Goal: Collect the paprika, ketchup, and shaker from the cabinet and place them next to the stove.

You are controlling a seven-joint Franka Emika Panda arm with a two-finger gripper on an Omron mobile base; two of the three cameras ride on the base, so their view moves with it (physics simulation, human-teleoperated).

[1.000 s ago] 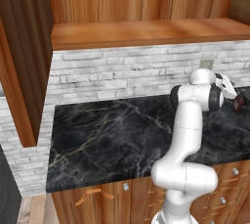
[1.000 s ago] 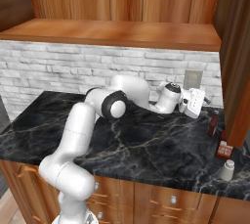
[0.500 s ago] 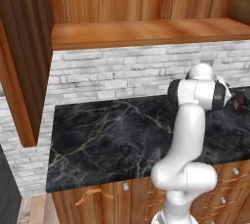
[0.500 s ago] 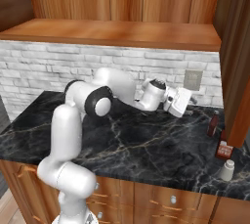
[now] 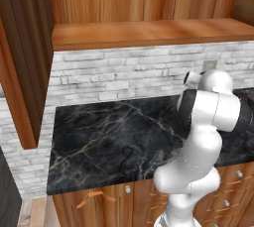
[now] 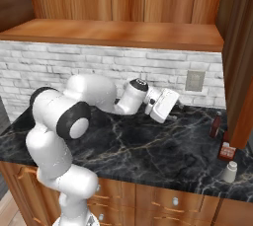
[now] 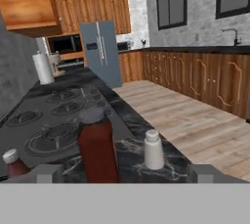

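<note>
Black marble counter (image 6: 148, 156) beneath white brick wall (image 6: 59, 67). Paprika (image 7: 99, 145), ketchup (image 7: 14, 163), shaker (image 7: 154, 149) stand on counter beside stove (image 7: 53, 115). Gripper (image 7: 126, 173) spread wide, empty, near paprika.

You get even, soft rendered light. Dim shade sits under the wooden shelf (image 5: 149, 32). No glare on the black counter (image 6: 148, 156). Hand view looks coarse, slightly blurred; far kitchen stays soft.

On the black marble table (image 6: 148, 156), the ketchup (image 6: 216, 125) stands just beside the cabinet (image 6: 240, 67) side panel. The paprika (image 6: 227, 149) sits below it, and the shaker (image 6: 230, 171) stands nearest the table's front edge.
</note>
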